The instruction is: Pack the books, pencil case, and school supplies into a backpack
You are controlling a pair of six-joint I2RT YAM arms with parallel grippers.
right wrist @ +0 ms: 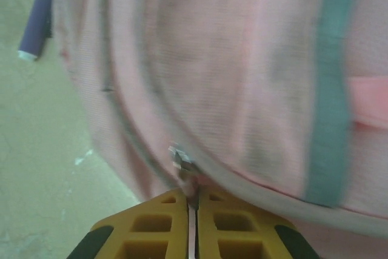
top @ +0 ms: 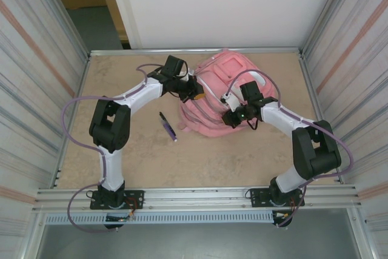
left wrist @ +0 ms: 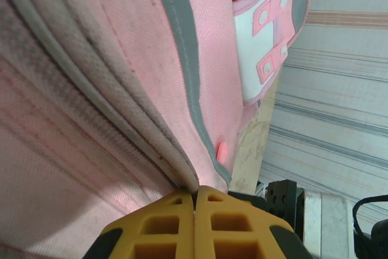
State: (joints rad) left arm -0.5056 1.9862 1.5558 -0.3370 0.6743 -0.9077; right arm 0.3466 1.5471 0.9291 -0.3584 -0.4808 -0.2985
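Observation:
The pink backpack (top: 221, 92) lies on the table at the back, right of centre. My left gripper (top: 195, 92) is at its left side, its yellow fingers (left wrist: 167, 222) shut on the bag's grey-edged zip seam (left wrist: 182, 171). At the bag's near side my right gripper (top: 229, 118) is closing on the zip pull (right wrist: 182, 161), which is between the tips of its yellow fingers (right wrist: 233, 222). A purple pen (top: 169, 127) lies on the table left of the bag, and its end (right wrist: 37, 16) shows in the right wrist view. The books and the pencil case are out of view.
Striped walls (top: 36, 89) close in the table (top: 151, 162) on the left and right, with a white wall behind. A white patch with pink tabs (left wrist: 257, 40) sits on the bag's far side. Bare tabletop lies between the arms' bases and the bag.

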